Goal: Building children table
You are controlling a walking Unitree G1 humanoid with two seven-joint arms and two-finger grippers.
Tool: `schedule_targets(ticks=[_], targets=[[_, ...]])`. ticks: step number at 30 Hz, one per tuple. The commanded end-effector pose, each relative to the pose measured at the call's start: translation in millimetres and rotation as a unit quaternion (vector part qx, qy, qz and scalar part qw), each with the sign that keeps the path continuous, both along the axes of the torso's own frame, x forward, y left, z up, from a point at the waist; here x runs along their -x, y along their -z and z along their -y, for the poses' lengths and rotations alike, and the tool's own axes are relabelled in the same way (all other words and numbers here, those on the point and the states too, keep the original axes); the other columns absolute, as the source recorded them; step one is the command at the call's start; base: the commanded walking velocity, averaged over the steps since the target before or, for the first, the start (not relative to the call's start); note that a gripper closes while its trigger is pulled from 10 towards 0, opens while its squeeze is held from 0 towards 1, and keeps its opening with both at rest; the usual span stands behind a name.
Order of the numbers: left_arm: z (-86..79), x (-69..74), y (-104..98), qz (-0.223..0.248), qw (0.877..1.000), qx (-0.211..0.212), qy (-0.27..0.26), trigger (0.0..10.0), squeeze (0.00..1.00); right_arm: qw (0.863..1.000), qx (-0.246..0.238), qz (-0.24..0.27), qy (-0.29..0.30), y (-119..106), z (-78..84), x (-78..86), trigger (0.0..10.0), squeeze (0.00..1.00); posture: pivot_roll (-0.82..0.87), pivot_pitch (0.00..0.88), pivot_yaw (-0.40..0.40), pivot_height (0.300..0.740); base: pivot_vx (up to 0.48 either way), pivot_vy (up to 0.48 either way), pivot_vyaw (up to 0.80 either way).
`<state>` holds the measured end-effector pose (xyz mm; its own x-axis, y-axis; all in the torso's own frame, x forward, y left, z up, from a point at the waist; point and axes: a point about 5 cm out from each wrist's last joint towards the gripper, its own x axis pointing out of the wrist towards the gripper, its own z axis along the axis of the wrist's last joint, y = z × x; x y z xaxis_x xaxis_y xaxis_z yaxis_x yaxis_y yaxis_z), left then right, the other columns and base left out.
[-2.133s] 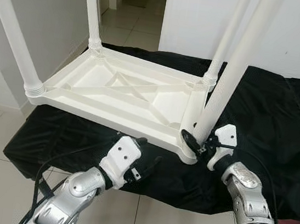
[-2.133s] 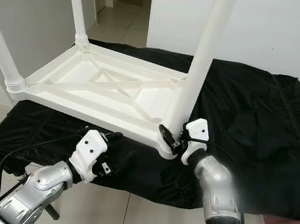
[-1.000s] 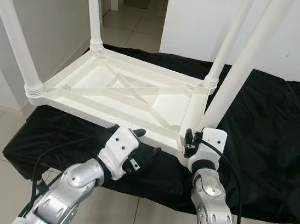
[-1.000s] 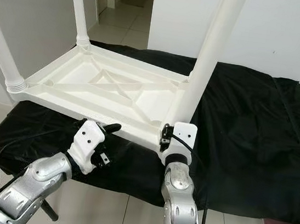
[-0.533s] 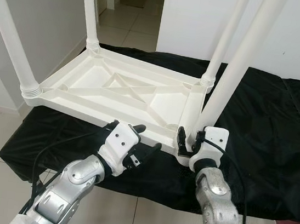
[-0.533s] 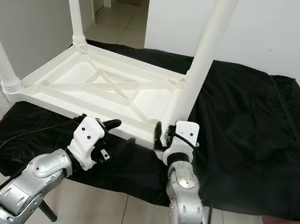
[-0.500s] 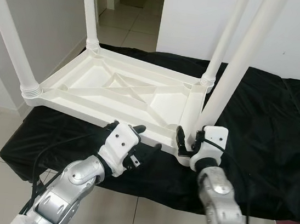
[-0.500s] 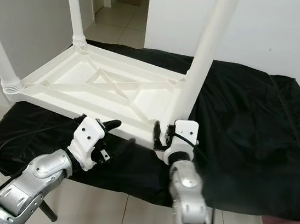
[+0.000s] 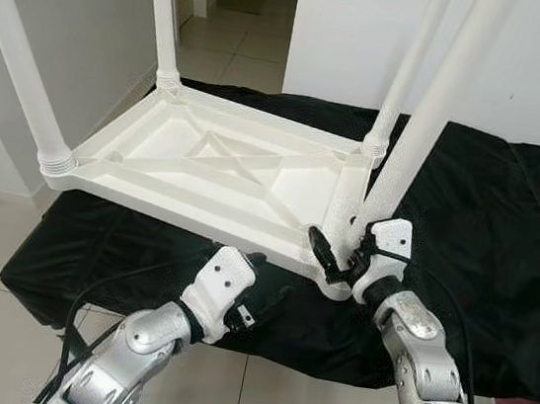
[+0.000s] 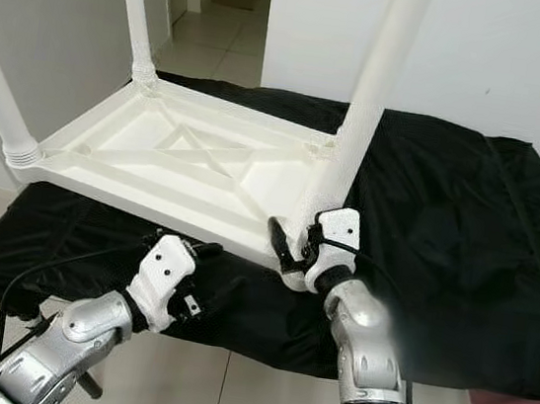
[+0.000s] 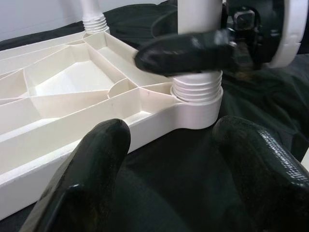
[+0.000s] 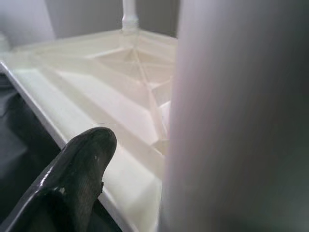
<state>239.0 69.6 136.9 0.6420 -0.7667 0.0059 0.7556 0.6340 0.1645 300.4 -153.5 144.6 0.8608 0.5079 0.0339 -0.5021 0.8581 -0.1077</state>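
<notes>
Open around near leg (image 9: 431, 114), seemingly: right gripper (image 9: 343, 254)

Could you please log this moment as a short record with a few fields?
Work surface: black cloth over a stand
Item: white table top, upside down on the cloth
Legs: four standing upright in the corner sockets
Right gripper: at the base of the near right leg, fingers around it
Left gripper: open, just in front of the table's near edge, holding nothing
</notes>
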Motion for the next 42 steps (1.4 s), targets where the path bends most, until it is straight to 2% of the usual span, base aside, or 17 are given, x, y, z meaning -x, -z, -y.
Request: schedule_targets(ticks=[1, 3, 4, 5, 10, 11, 17, 18, 20, 21, 28, 31, 34, 37, 38, 40, 42], targets=[[1.6, 3.2, 4, -0.011, 0.999, -0.018, 0.049, 10.0, 0.00, 1.000, 0.004, -0.005, -0.028, 2, -1.4, -1.0, 8.9, 0.00, -0.01, 0.012, 0.001, 0.740, 0.000, 0.000, 0.00], [1.1, 2.5, 4, -0.010, 0.999, -0.019, 0.048, 10.0, 0.00, 0.999, 0.009, -0.009, -0.040, 4, 1.6, -1.5, 8.9, 0.00, -0.01, 0.012, 0.001, 0.740, 0.000, 0.000, 0.00], [0.7, 2.0, 3, -0.010, 0.999, -0.019, 0.048, 10.0, 0.00, 0.999, 0.018, -0.011, -0.046, 5, 6.3, -3.2, 4.9, 0.00, -0.01, 0.012, 0.001, 0.740, 0.000, 0.000, 0.00], [0.7, 1.9, 3, -0.010, 0.999, -0.020, 0.048, 10.0, 0.00, 0.998, 0.028, -0.012, -0.047, 7, 10.8, -4.6, 3.1, 0.00, -0.01, 0.008, 0.006, 0.740, 0.000, 0.000, 0.00], [0.8, 1.9, 4, -0.010, 0.999, -0.021, 0.048, 10.0, 0.00, 0.998, 0.034, -0.012, -0.047, 8, 13.5, -5.5, 3.1, 0.00, -0.01, 0.008, 0.006, 0.740, 0.000, 0.000, 0.00], [0.9, 0.6, 2, -0.006, 0.999, -0.021, 0.047, 10.0, 0.00, 0.998, 0.040, -0.015, -0.043, 12, 18.1, -5.9, 0.0, 0.00, -0.01, 0.006, 0.003, 0.740, 0.000, 0.000, 0.00], [1.1, -1.9, -1, 0.002, 0.999, -0.019, 0.043, 10.0, 0.00, 0.998, 0.044, -0.024, -0.035, 19, 25.8, -3.6, 0.0, 0.00, -0.01, 0.004, 0.002, 0.740, 0.000, 0.000, 0.00], [1.1, -1.5, -1, 0.002, 0.999, -0.019, 0.043, 10.0, 0.00, 0.998, 0.040, -0.027, -0.033, 20, 26.9, -2.8, 3.8, 0.00, -0.01, 0.005, 0.002, 0.740, 0.000, 0.000, 0.00], [1.1, -1.2, -1, 0.002, 0.999, -0.019, 0.043, 10.0, 0.00, 0.998, 0.037, -0.029, -0.032, 21, 27.5, -2.3, 3.8, 0.00, -0.01, 0.005, 0.002, 0.740, 0.000, 0.000, 0.00], [0.9, -0.8, -1, 0.002, 0.999, -0.019, 0.043, 10.0, 0.00, 0.999, 0.029, -0.030, -0.028, 21, 27.2, -1.7, 10.0, 0.00, -0.01, 0.003, 0.002, 0.740, 0.000, 0.000, 0.00], [-0.3, -0.2, -1, 0.006, 0.999, -0.025, 0.042, 10.0, 0.00, 0.998, 0.017, -0.018, 0.064, 19, 26.1, -0.9, 10.0, 0.00, -0.01, 0.005, -0.002, 0.740, 0.000, 0.000, 0.00], [-0.6, 1.5, 1, 0.004, 0.999, -0.027, 0.043, 10.0, 0.00, 0.991, 0.005, -0.014, 0.135, 20, 22.0, 4.4, 10.0, 0.00, -0.01, 0.004, -0.003, 0.740, 0.000, 0.000, 0.00], [-0.4, 1.9, 1, 0.003, 0.999, -0.028, 0.044, 10.0, 0.00, 0.988, -0.001, -0.015, 0.154, 20, 20.5, 6.6, 10.0, 0.00, -0.01, 0.004, -0.003, 0.740, 0.000, 0.000, 0.00], [-0.1, 2.5, 1, 0.003, 0.999, -0.029, 0.045, 10.0, 0.00, 0.979, -0.015, -0.026, 0.201, 23, 15.1, 11.2, 10.0, 0.00, -0.01, 0.002, -0.005, 0.740, 0.000, 0.000, 0.00], [0.0, 2.9, 2, 0.003, 0.998, -0.030, 0.047, 10.0, 0.00, 0.967, -0.029, -0.039, 0.250, 26, 7.5, 16.6, 10.0, 0.00, -0.01, 0.001, -0.008, 0.740, 0.000, 0.000, 0.00], [0.0, 2.9, 2, 0.003, 0.998, -0.030, 0.047, 10.0, 0.00, 0.967, -0.029, -0.039, 0.250, 26, 7.5, 16.6, 10.0, 0.00, -0.01, 0.001, -0.008, 0.740, 0.000, 0.000, 0.00], [0.0, 3.1, 2, 0.003, 0.998, -0.030, 0.048, 10.0, 0.00, 0.958, -0.035, -0.049, 0.282, 28, 2.3, 20.1, 10.0, 0.00, -0.01, 0.001, -0.008, 0.740, 0.000, 0.000, 0.00]])
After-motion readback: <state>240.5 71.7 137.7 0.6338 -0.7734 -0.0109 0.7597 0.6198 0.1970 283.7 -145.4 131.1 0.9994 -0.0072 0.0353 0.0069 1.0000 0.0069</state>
